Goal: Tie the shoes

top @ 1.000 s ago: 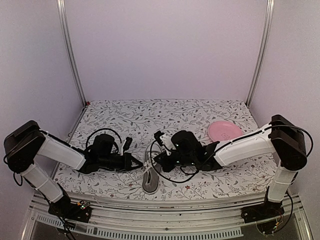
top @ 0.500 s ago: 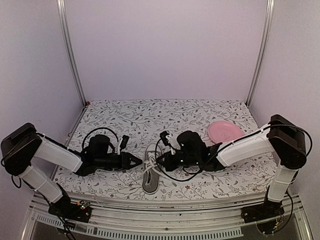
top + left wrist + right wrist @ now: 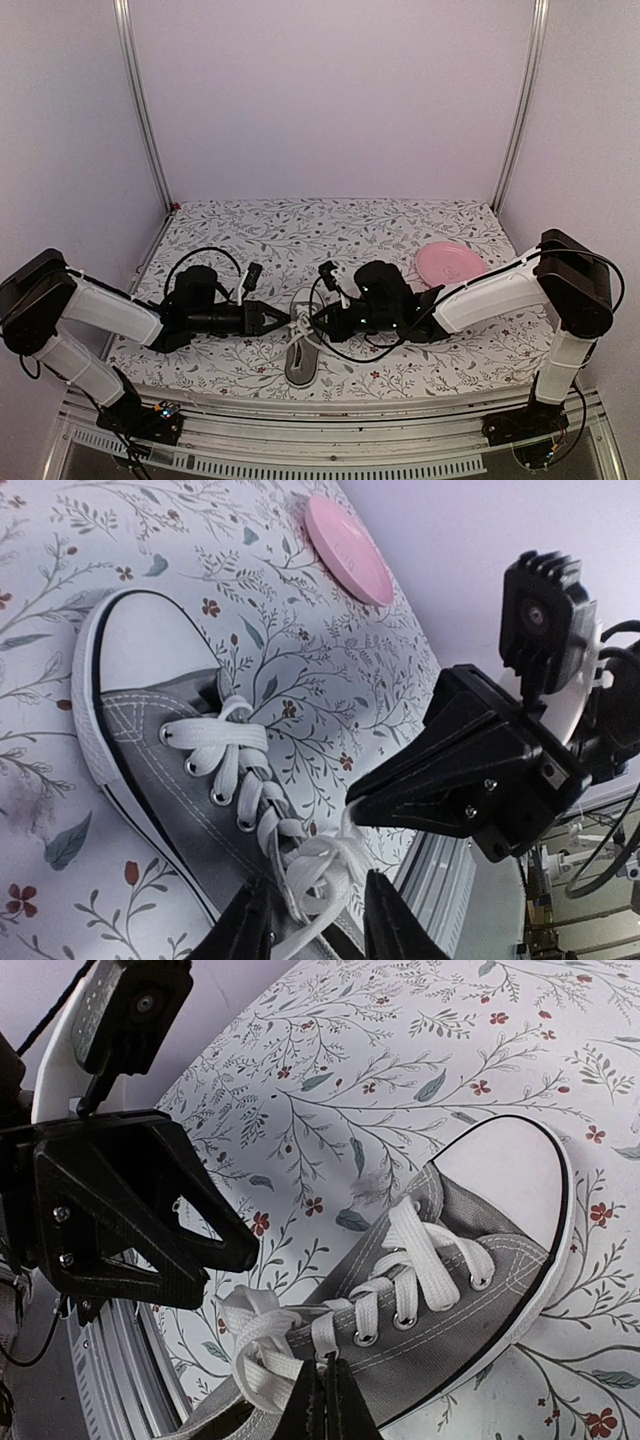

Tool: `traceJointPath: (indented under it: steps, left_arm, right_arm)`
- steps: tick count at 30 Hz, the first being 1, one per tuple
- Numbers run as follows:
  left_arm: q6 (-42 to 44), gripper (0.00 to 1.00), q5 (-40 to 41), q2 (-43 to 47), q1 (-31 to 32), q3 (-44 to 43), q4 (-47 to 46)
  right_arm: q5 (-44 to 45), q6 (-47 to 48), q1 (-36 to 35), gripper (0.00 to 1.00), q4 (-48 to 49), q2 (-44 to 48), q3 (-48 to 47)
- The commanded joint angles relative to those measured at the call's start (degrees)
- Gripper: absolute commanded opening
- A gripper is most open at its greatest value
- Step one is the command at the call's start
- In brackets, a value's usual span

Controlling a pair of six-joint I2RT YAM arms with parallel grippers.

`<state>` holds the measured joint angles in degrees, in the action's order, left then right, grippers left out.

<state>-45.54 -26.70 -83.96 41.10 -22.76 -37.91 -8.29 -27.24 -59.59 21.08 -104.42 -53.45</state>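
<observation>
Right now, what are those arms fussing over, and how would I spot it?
Look at the flower-printed table cover, near its front edge, where the left gripper and right gripper meet. There lies a grey canvas low-top sneaker. Unlike the round pink plate farther right, it has white laces and a white rubber toe cap.

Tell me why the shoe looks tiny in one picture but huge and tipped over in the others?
Top external view: the camera is far off, so the grey sneaker looks small, in soft even light. Left wrist view: close and tilted, white laces sharp, left gripper dark, cut off at the bottom edge. Right wrist view: equally close and tilted, no glare.
</observation>
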Motion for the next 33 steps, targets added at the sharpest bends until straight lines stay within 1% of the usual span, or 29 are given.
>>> traceJointPath:
  steps: [1, 5, 16, 19, 20, 22, 25, 28, 33]
  left_arm:
    - [0.2, 0.27, -2.2, -2.4, 1.0, -0.8, -2.2]
    - [-0.3, 0.26, -2.9, -4.5, 1.2, -1.4, -3.0]
    - [-1.4, 0.35, -4.1, -6.1, 1.8, -1.3, -6.2]
    - [-1.4, 0.36, -4.1, -6.1, 1.7, -1.4, -6.2]
    - [-1.4, 0.34, -4.1, -6.2, 1.7, -1.4, -6.3]
    - [-1.4, 0.23, -4.0, -6.3, 1.8, -1.4, -6.3]
    - [-1.5, 0.13, -4.0, -6.4, 1.8, -1.3, -6.5]
    - [-1.8, 0.0, -3.7, -6.3, 1.8, -1.1, -6.7]
    - [-2.9, 0.0, -0.2, -4.7, 1.3, 0.5, -5.4]
  right_arm:
    - [-0.7, -0.4, 0.2, 0.02, 1.7, 0.6, 0.1]
    - [-0.7, -0.4, 0.2, 0.02, 1.7, 0.6, 0.1]
    - [-0.9, -0.7, 0.2, 0.02, 1.7, 0.4, 0.1]
    - [-1.0, -0.7, 0.2, 0.02, 1.7, 0.2, 0.1]
    - [-1.1, -0.7, 0.2, 0.02, 1.8, 0.3, 0.2]
    - [-1.0, -0.8, 0.2, 0.02, 1.8, 0.2, 0.1]
    - [-0.9, -0.8, 0.2, 0.02, 1.8, 0.3, 0.2]
    - [-0.4, -0.8, 0.2, 0.02, 1.8, 0.6, 0.4]
    - [1.4, -2.1, 0.5, 0.02, 1.6, 0.9, 1.1]
